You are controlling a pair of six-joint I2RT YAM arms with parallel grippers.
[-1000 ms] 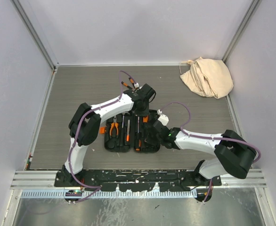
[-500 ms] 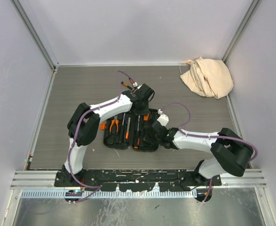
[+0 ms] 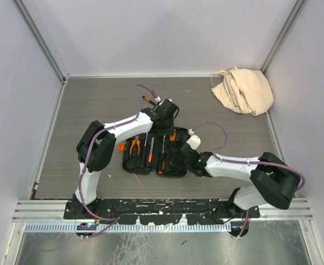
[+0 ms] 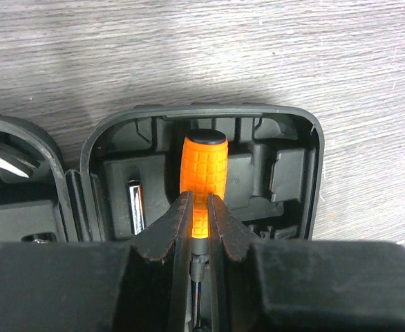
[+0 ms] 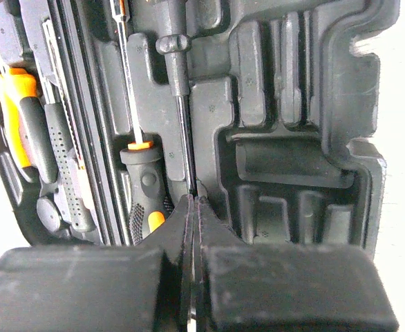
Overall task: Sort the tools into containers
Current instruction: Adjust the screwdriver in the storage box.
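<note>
The black tool case [image 3: 133, 167] lies open in the middle of the table with tools in its moulded slots. In the left wrist view an orange-handled screwdriver [image 4: 204, 166] lies in a slot at the case's far end [image 4: 306, 124]. My left gripper [image 4: 201, 204] is slightly open at the near part of its handle. My right gripper [image 5: 193, 200] is shut, its tips meeting at the near end of a thin screwdriver shaft [image 5: 182, 117] in the case. Whether the shaft is pinched I cannot tell. From above, the left gripper [image 3: 163, 131] is at the case's far edge and the right gripper [image 3: 176, 157] is over its right half.
Orange-handled pliers [image 3: 133, 147] and a black-and-orange handle [image 5: 144, 190] sit in other slots. A beige cloth bag [image 3: 244, 90] lies at the back right corner. Grey walls close in the table on three sides.
The left wrist has shifted slightly to the left. The right arm has moved slightly to the right and stays over the case's right half.
</note>
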